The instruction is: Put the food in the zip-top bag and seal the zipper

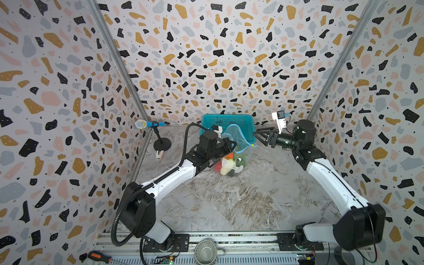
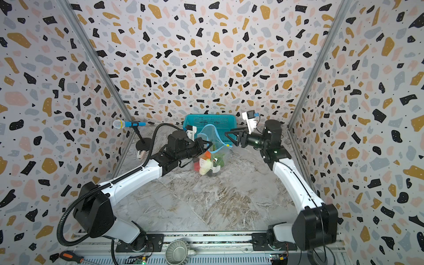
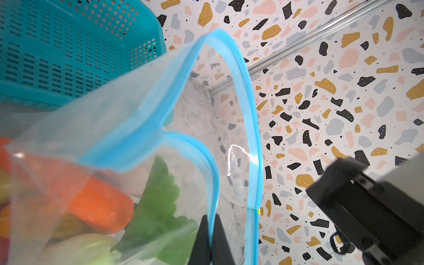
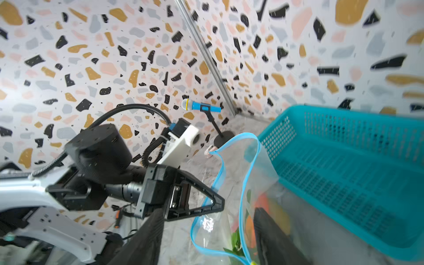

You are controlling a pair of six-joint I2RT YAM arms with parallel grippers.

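Note:
The clear zip-top bag (image 1: 234, 137) (image 2: 210, 140) stands upright at the back of the table, in front of the basket. The food (image 1: 229, 164) (image 2: 207, 163) fills its bottom; an orange carrot (image 3: 101, 206) and green leaves (image 3: 160, 202) show through the plastic. The light blue zipper (image 3: 252, 128) (image 4: 241, 206) gapes in a wide loop, with the yellow slider (image 1: 252, 145) (image 3: 258, 211) at its right end. My left gripper (image 1: 231, 145) (image 3: 210, 220) is shut on the near zipper strip. My right gripper (image 1: 258, 137) (image 4: 208, 213) is open just beside the slider end, holding nothing.
A teal mesh basket (image 1: 227, 121) (image 4: 355, 172) stands against the back wall right behind the bag. A blue toy microphone on a stand (image 1: 146, 124) is at the back left. A screwdriver (image 1: 98, 256) and a metal cup (image 1: 205, 251) lie on the front rail.

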